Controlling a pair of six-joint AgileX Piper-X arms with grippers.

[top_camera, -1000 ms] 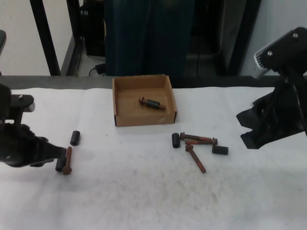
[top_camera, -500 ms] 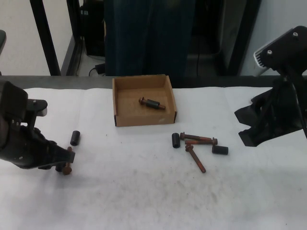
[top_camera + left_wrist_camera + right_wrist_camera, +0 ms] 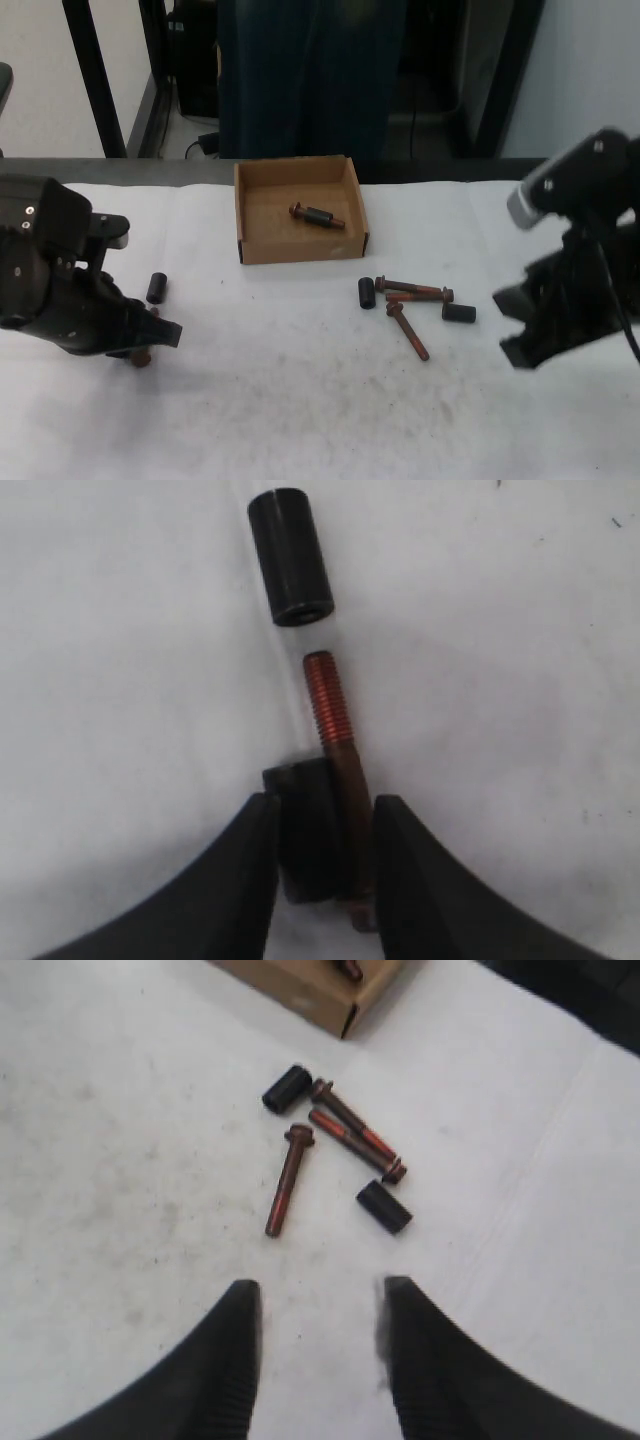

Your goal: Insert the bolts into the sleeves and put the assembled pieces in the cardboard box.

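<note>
Left gripper (image 3: 323, 820) low on table (image 3: 300, 410), jaws parted, straddling both a sleeve (image 3: 303, 840) and a bolt (image 3: 330, 705) lying side by side. Spare sleeve (image 3: 291, 556) sits just past the bolt tip. Best to shift and catch the bolt alone, else both get pinched. Cardboard box (image 3: 300, 248) holds one assembled piece (image 3: 318, 216). Right gripper (image 3: 318, 1310) jaws released, above loose bolts (image 3: 285, 1182).
</note>
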